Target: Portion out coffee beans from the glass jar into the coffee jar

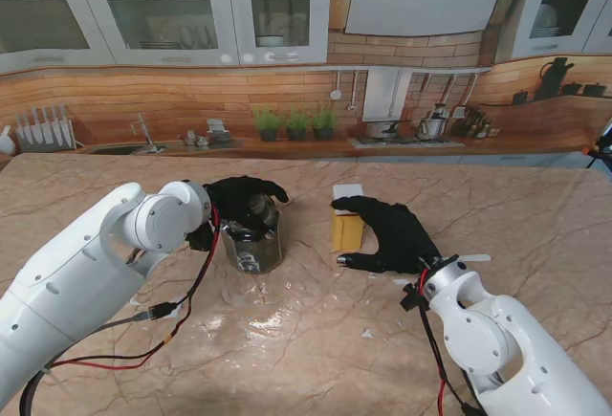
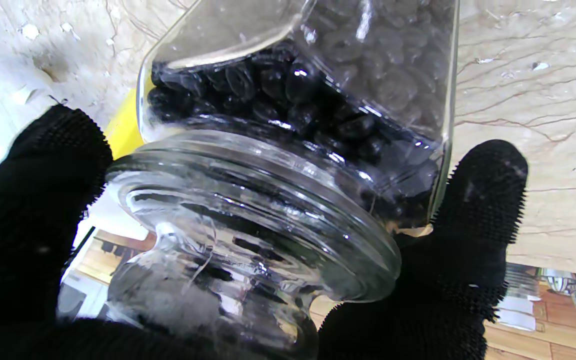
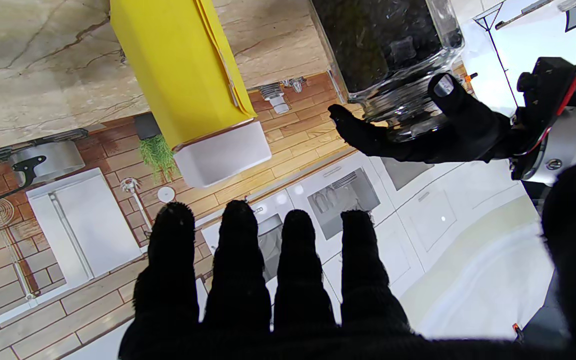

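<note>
The glass jar (image 1: 254, 250), dark with coffee beans, stands upright on the marble table (image 1: 287, 339), left of centre. My left hand (image 1: 244, 196) sits over its glass lid (image 2: 248, 210), fingers (image 2: 478, 200) wrapped down both sides of the neck. Beans fill the jar (image 2: 293, 100) up to the neck. The coffee jar (image 1: 346, 229) is a yellow box with a white lid (image 3: 223, 152), standing just right of the glass jar (image 3: 388, 45). My right hand (image 1: 397, 234) lies open beside the coffee jar (image 3: 178, 65), fingers (image 3: 238, 260) straight and empty.
Red and black cables (image 1: 172, 320) hang from my left arm over the table nearer to me. A small white scrap (image 1: 366, 333) lies between the arms. A printed kitchen backdrop (image 1: 306, 72) rises behind the table's far edge.
</note>
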You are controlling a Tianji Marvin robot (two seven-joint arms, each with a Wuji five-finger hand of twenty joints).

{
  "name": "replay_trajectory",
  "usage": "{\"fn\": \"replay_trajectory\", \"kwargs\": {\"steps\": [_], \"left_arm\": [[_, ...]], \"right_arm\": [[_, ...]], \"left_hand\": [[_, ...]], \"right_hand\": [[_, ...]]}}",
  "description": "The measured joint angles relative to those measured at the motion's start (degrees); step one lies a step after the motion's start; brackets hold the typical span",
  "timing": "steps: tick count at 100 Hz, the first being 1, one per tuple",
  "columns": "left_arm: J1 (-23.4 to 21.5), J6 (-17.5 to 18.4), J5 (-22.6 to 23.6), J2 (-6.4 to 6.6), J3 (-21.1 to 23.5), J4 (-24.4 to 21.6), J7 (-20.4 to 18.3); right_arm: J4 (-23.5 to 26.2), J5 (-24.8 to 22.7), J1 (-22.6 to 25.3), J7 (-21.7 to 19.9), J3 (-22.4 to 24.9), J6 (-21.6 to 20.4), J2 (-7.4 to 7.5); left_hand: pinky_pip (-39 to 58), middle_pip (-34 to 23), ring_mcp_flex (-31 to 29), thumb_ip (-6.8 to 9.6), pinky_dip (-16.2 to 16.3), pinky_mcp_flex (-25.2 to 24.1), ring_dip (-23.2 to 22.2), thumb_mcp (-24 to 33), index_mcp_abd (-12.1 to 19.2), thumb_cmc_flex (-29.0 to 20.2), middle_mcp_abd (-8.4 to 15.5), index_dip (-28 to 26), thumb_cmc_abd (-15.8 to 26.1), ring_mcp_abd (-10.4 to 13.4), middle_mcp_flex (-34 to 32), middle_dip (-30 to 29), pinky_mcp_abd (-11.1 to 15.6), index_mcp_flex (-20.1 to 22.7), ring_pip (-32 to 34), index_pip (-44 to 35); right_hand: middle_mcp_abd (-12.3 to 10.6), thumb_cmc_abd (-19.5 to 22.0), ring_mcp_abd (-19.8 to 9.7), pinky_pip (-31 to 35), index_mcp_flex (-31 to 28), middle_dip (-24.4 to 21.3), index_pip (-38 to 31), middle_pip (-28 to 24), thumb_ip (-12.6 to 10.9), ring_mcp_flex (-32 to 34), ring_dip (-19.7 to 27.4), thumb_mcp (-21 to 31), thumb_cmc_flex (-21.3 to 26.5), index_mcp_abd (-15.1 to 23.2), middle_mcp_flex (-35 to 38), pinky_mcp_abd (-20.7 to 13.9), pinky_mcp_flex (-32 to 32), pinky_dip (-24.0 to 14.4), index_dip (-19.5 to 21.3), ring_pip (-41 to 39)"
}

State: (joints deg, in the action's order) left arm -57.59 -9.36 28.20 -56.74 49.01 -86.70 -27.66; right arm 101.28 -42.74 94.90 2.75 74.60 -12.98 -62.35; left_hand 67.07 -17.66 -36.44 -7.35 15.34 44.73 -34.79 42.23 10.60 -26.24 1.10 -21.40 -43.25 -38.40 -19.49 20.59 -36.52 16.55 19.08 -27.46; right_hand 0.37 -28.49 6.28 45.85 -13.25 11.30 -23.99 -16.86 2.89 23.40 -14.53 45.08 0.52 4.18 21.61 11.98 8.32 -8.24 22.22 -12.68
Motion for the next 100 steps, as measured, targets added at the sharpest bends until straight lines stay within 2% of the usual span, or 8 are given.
{"fn": "replay_trajectory", "kwargs": {"steps": [21,32,44,56,81,100], "left_arm": [[-0.33,0.12,0.12,0.04,0.38,-0.36,-0.28],[-2.10,0.41,3.57,-0.39,1.72,-1.40,0.68],[-5.32,0.72,5.58,-1.24,4.06,-2.46,3.74],[-7.43,1.56,7.21,-1.60,5.80,-3.63,4.20],[-10.81,1.86,7.81,-1.67,8.48,-7.15,2.21],[-11.87,2.27,7.92,-1.65,9.09,-8.01,2.44]], "right_arm": [[-0.05,0.19,-0.15,0.07,-0.27,-0.03,-0.01],[-0.07,0.19,-0.18,0.01,-0.27,-0.13,-0.01],[-0.07,0.16,-0.18,0.00,-0.26,-0.13,-0.01],[-0.08,0.15,-0.18,0.00,-0.31,-0.02,-0.02],[-0.25,0.24,-0.47,-0.06,-0.66,0.04,-0.02],[-0.29,0.30,-0.51,-0.06,-0.73,0.07,-0.02]], "left_hand": [[-0.10,0.00,-0.01,0.01,0.17,-0.17,0.16,-0.04,0.00,0.00,0.02,0.00,0.15,0.04,0.00,0.00,0.23,-0.12,0.00,0.00],[-0.12,0.00,-0.66,0.05,0.72,-0.61,0.22,-0.53,0.00,0.16,0.07,0.00,0.62,2.50,-0.02,0.00,2.32,-1.47,0.19,0.00],[-0.12,0.00,-0.76,0.05,1.52,-1.67,0.23,-0.54,0.00,0.17,0.08,0.00,0.29,3.09,-0.02,0.00,2.01,-1.46,0.73,0.00],[-0.09,0.00,-0.76,0.06,2.01,-2.88,0.23,-0.54,0.00,0.19,0.09,0.00,0.35,4.50,-0.02,0.00,2.97,-1.46,0.83,0.00],[-0.11,-0.02,-0.65,0.00,2.82,-4.17,0.79,-1.41,0.00,0.19,0.28,0.00,0.87,4.53,-0.76,0.00,2.71,-0.82,0.71,0.00],[-0.13,0.03,-0.63,0.00,2.88,-4.60,0.90,-1.85,-0.03,0.19,0.31,0.03,0.87,4.53,-1.30,-0.01,2.61,-0.40,0.71,0.00]], "right_hand": [[0.00,0.00,0.00,0.00,0.00,0.00,0.00,0.00,0.00,0.00,0.00,0.00,0.00,-0.02,0.00,0.00,0.00,0.00,0.00,0.00],[0.00,0.00,0.00,0.00,0.00,0.00,0.00,0.00,0.00,0.01,0.00,0.00,0.00,-0.05,0.00,0.00,0.00,0.00,0.00,0.00],[0.00,0.00,0.00,0.00,0.00,0.00,0.00,0.00,0.00,0.01,0.00,0.00,0.00,-0.06,0.00,0.00,0.00,0.00,0.00,0.00],[0.00,0.00,0.00,0.00,0.00,0.00,0.00,0.00,0.00,0.01,0.00,0.00,0.01,-0.07,0.00,0.00,0.00,0.00,0.00,0.00],[0.00,0.00,0.00,0.00,0.00,0.00,0.00,0.00,0.00,0.02,0.00,0.00,0.01,-0.08,0.00,0.00,0.00,0.00,0.00,0.00],[0.00,0.00,0.00,0.00,0.00,0.00,0.00,0.00,0.00,0.02,0.00,0.00,0.01,-0.09,0.00,0.00,0.00,0.00,0.00,0.00]]}}
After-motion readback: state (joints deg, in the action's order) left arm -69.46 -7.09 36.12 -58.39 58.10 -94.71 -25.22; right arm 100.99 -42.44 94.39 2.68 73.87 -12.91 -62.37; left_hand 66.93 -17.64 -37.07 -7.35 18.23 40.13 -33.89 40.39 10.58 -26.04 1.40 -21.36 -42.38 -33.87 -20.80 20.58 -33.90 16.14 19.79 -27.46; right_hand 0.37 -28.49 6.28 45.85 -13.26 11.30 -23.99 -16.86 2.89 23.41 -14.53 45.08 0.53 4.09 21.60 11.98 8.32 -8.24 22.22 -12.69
